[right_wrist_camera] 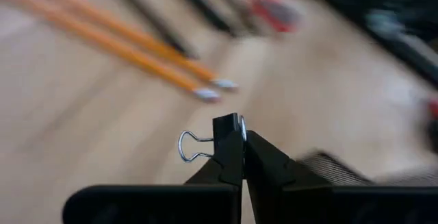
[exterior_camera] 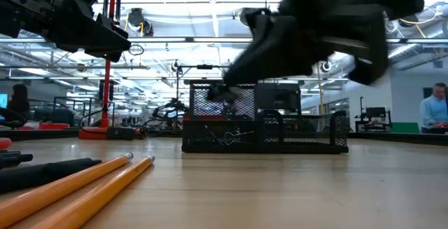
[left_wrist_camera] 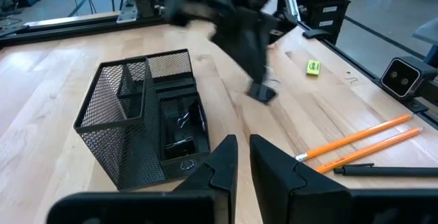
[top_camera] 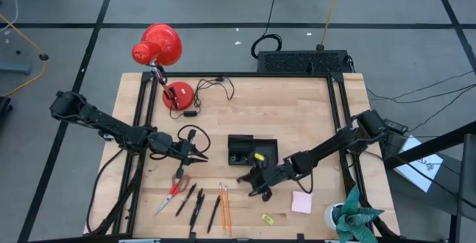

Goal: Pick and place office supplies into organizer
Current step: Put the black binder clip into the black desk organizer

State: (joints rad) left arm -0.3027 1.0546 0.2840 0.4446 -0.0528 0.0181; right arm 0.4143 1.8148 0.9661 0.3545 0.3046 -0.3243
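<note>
The black mesh organizer (top_camera: 251,151) stands mid-table, also in the left wrist view (left_wrist_camera: 147,114). My right gripper (top_camera: 256,184) hovers just off its near side, shut on a small black binder clip (right_wrist_camera: 229,131). My left gripper (top_camera: 196,152) waits left of the organizer, its fingers a narrow gap apart (left_wrist_camera: 243,157) and holding nothing. Near the near edge lie the red-handled scissors (top_camera: 173,189), black pens (top_camera: 192,201), two orange pencils (top_camera: 224,206), a small yellow piece (top_camera: 268,218) and a pink sticky pad (top_camera: 301,202). My right gripper pinches one of the binder clip's silver wire handles between its two fingertips. The other silver wire handle (right_wrist_camera: 191,146) sticks out to the side. The fingers slant down from above, and the clip (left_wrist_camera: 261,92) hangs at their tips, lifted clear of the table.
A red desk lamp (top_camera: 158,46) with its round base (top_camera: 178,94) and cable sits at the far left. A larger black box (top_camera: 301,61) lies beyond the far edge. A small potted plant (top_camera: 355,218) stands at the near right corner. Bare wood lies right of the organizer.
</note>
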